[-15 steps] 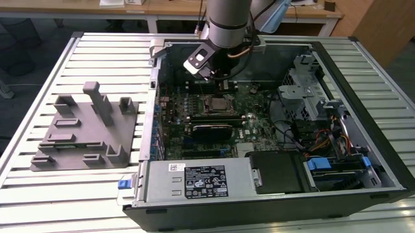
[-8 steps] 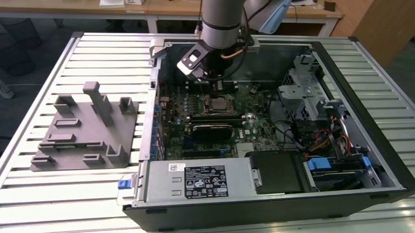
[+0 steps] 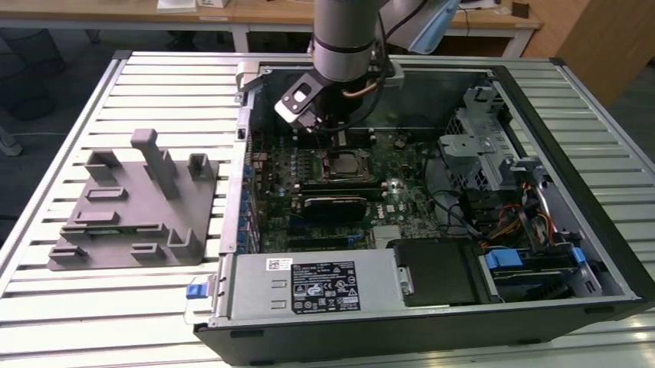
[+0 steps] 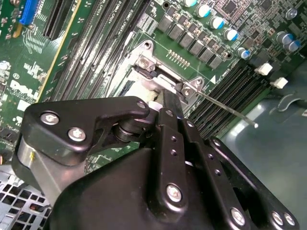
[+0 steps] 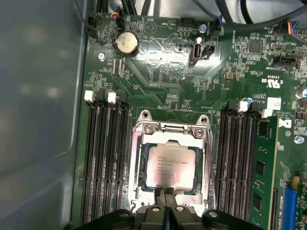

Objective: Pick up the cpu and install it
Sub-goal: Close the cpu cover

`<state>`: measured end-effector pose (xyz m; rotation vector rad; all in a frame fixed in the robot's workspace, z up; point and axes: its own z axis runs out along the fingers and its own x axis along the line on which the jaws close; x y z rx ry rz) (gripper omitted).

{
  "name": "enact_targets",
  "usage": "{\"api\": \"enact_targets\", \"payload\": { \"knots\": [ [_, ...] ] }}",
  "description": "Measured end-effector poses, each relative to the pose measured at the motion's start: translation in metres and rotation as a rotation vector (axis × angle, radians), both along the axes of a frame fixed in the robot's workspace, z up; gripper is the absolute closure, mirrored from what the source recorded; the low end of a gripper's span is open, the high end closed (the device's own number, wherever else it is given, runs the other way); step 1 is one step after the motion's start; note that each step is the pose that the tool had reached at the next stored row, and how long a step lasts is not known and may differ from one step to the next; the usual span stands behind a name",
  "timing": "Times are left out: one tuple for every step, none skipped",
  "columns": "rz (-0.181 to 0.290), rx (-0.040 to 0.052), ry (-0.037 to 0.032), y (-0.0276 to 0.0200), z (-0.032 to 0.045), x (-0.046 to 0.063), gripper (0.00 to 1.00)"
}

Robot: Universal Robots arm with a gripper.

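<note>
In the first wrist view we look straight down on the cpu (image 5: 170, 167). It lies flat inside the metal socket frame (image 5: 138, 158) on the green motherboard (image 5: 158, 72), between two banks of dark memory slots (image 5: 103, 158). The gripper (image 5: 166, 195) sits at the chip's near edge. Its two black fingers (image 5: 162, 203) are drawn together with a hairline seam between them and nothing we can see held there. We cannot tell whether the tips touch the chip or hover just above it. This view also gives us a round coin cell (image 5: 127, 43) further up the board and a green memory module (image 5: 264, 167) standing in one slot.

The second wrist view looks along the gripper (image 4: 168, 96) from the side. There we see the corner of the socket frame (image 4: 144, 61), a thin lever rod (image 4: 225, 108) angling away from it, and a row of blue-topped capacitors (image 4: 217, 22).

The exterior view supplies the setting. The arm (image 3: 346, 38) reaches down into an open computer case (image 3: 532, 100), with the gripper (image 3: 330, 132) just beside the cpu (image 3: 349, 162). A black finned block (image 3: 333, 205) and a power supply (image 3: 307, 285) lie nearer the camera. The case rests on a slatted metal table (image 3: 61, 307). A grey tray (image 3: 123, 222) with upright posts sits toward the exterior view's left, and wooden desks (image 3: 256, 11) stand behind.
</note>
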<state>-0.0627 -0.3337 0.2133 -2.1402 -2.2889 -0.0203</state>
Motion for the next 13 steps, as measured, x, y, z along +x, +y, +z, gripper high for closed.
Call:
{"api": "enact_targets", "payload": {
  "knots": [
    [0.0,0.0,0.0,0.0,-0.001,0.0,0.89],
    [0.0,0.0,0.0001,0.0,-0.002,0.0,0.89],
    [0.0,0.0,0.0,0.0,-0.0031,-0.001,0.89],
    [0.0,0.0001,0.0,0.0,-0.0041,-0.001,0.89],
    [0.0,0.0001,0.0,0.0,-0.0053,-0.001,0.89],
    [0.0,0.0001,0.0,0.0,-0.0065,-0.001,0.89],
    [0.0,0.0001,0.0,0.0,-0.0077,-0.001,0.89],
    [0.0,0.0,0.0001,0.0,-0.0088,-0.001,0.89],
    [0.0,0.0,0.0001,0.0,-0.0099,-0.001,0.89],
    [0.0,0.0,0.0,0.0,-0.0109,-0.001,0.89],
    [0.0,0.0001,0.0,0.0,-0.0118,-0.001,0.89],
    [0.0,0.0,0.0,0.0,-0.0123,-0.001,0.89],
    [0.0,0.0,0.0001,0.0,-0.0126,-0.001,0.89]
  ]
}}
